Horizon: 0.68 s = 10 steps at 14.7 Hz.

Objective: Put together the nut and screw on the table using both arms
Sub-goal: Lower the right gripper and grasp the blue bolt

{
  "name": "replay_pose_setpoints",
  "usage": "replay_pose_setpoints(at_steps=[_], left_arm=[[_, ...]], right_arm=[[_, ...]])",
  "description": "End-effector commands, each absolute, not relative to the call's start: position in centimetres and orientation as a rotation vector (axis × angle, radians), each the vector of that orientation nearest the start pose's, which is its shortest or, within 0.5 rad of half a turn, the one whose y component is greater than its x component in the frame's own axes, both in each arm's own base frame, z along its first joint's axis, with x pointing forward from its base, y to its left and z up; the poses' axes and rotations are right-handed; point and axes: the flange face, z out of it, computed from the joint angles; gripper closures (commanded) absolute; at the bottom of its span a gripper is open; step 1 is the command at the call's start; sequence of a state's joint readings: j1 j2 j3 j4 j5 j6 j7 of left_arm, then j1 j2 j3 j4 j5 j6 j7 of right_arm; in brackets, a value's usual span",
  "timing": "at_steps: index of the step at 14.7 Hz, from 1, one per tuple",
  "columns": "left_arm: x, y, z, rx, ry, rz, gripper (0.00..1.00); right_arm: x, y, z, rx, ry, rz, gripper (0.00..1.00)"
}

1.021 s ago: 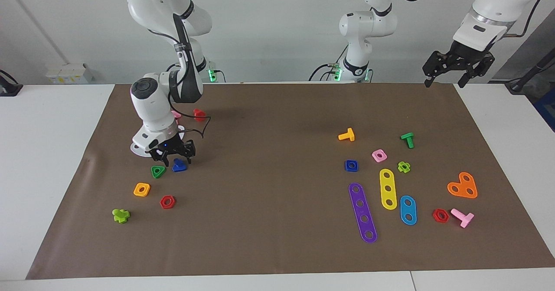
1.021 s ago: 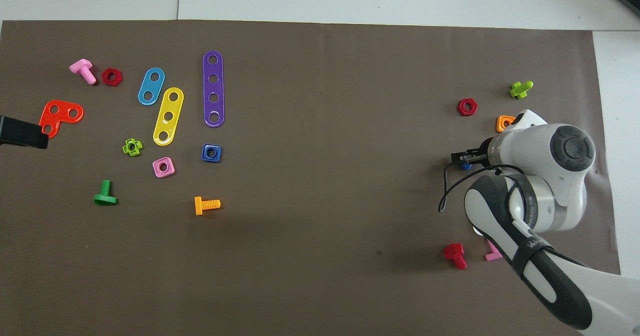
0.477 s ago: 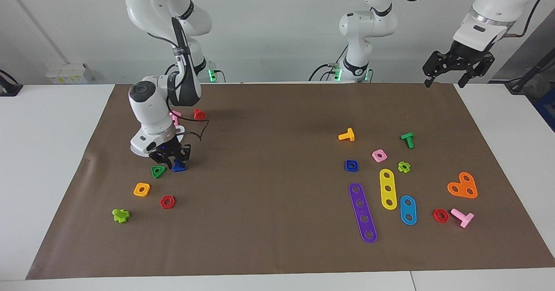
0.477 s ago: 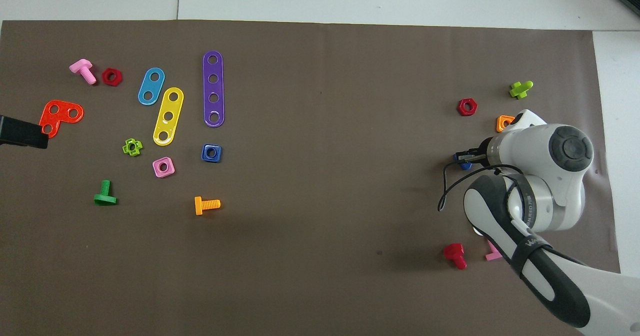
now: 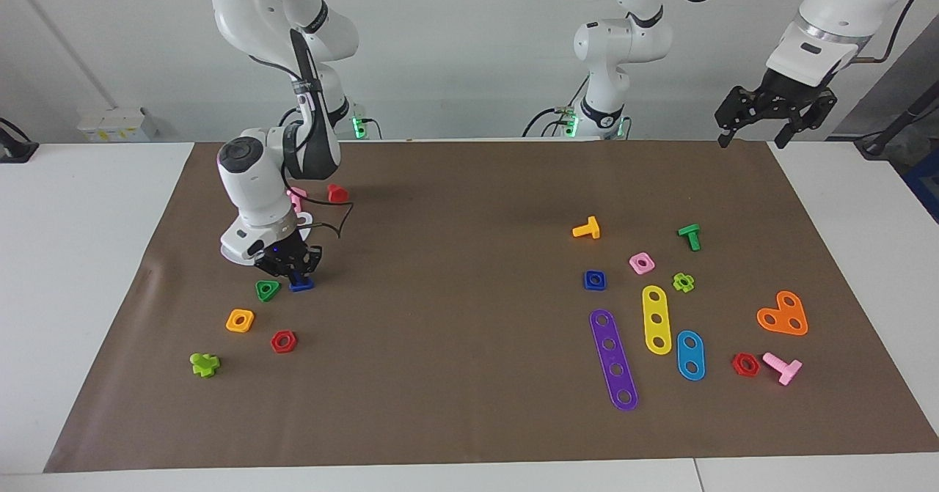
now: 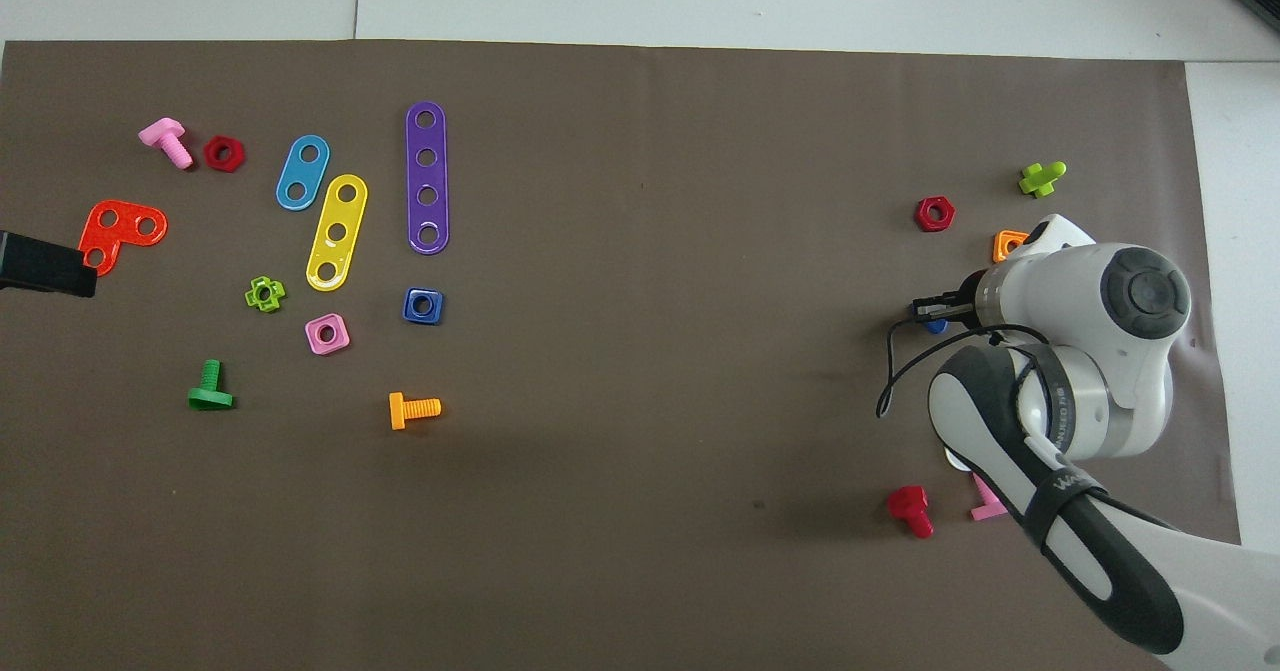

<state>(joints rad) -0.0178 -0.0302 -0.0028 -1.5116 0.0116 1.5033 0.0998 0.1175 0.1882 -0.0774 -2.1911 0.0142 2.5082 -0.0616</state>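
My right gripper (image 5: 296,267) is down at the brown paper toward the right arm's end of the table (image 5: 88,206), shut on the dark-blue screw (image 5: 301,284), whose flat head rests on the paper. From overhead the right gripper (image 6: 934,309) and wrist cover most of the screw (image 6: 935,328). The dark-blue square nut (image 5: 595,280) (image 6: 423,306) lies flat toward the left arm's end. My left gripper (image 5: 752,142) waits open and raised over the paper's corner by the left arm's base; only its tip (image 6: 45,266) shows from overhead.
Beside the screw lie a green triangular nut (image 5: 267,289), an orange square nut (image 5: 240,320), a red hex nut (image 5: 283,342) and a lime screw (image 5: 205,364). Around the blue nut lie a purple strip (image 5: 613,358), a pink nut (image 5: 641,262) and an orange screw (image 5: 587,229).
My right gripper has closed its fingers onto the dark-blue screw, and its wrist has shifted slightly. The left arm has not moved.
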Motion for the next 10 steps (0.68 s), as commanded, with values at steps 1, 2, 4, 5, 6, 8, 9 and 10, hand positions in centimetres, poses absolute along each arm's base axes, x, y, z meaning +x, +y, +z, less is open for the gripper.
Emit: replay_pose_setpoints(at_steps=[1, 2, 4, 5, 6, 8, 9, 10], left_arm=[[52.9, -0.7, 66.4, -3.121, 0.188, -0.028, 0.00], [52.9, -0.7, 66.4, -3.121, 0.188, -0.028, 0.00], [52.9, -0.6, 66.5, -3.121, 0.185, -0.030, 0.00], [52.9, -0.7, 66.5, -3.120, 0.188, -0.030, 0.00], [52.9, -0.6, 66.4, -3.121, 0.185, -0.028, 0.00], [52.9, -0.7, 66.4, -3.121, 0.188, -0.028, 0.00], [52.9, -0.7, 66.4, -3.121, 0.188, -0.028, 0.00], [52.9, -0.6, 66.4, -3.121, 0.185, -0.028, 0.00]], right_arm=[[58.1, 3.1, 35.9, -3.128, -0.027, -0.202, 1.00], [58.7, 4.1, 37.5, -3.122, -0.008, -0.213, 1.00], [59.3, 5.6, 40.5, -3.118, 0.030, -0.198, 1.00], [59.6, 6.3, 42.2, -3.118, 0.042, -0.185, 1.00], [59.7, 6.9, 43.9, -3.121, 0.049, -0.167, 1.00], [60.0, 8.8, 47.0, -3.129, 0.074, -0.140, 1.00], [60.2, 9.8, 47.9, -3.129, 0.090, -0.137, 1.00], [60.1, 11.5, 48.6, -3.124, 0.094, -0.148, 1.00]])
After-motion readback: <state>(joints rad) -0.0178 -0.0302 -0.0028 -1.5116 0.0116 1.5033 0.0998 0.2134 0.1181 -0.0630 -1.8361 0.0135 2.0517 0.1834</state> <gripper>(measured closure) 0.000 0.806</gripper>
